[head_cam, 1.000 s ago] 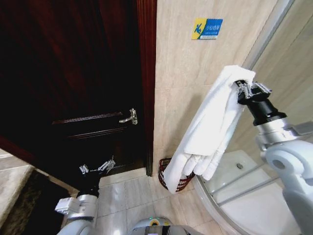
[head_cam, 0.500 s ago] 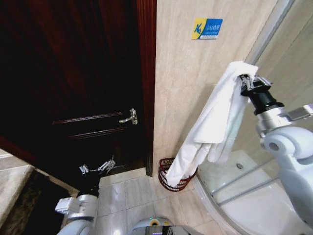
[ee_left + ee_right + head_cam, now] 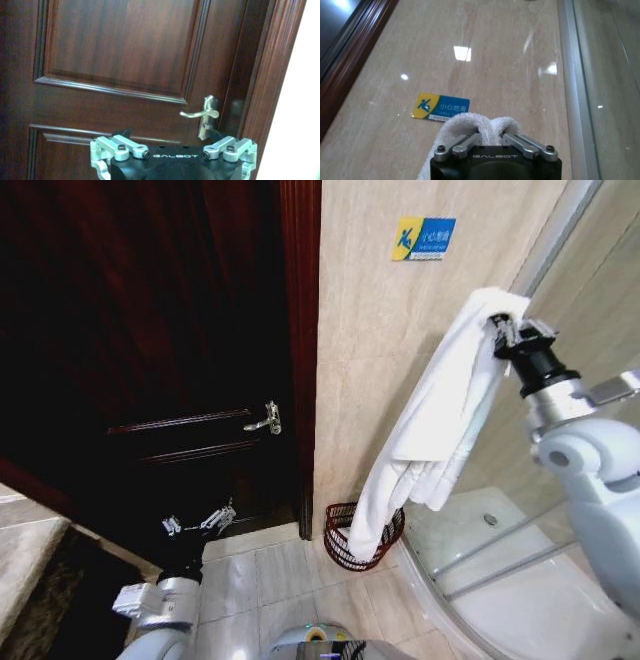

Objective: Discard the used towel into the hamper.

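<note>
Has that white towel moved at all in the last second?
Yes. The towel, held by the right gripper, rose toward the blue sign.

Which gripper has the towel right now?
The right gripper, raised high by the tiled wall, is clamped on the white towel, whose lower end hangs at the hamper. The left gripper sits low before the dark door, empty.

The towel [image 3: 430, 420] hides part of the hamper [image 3: 345, 545] (its near rim).
</note>
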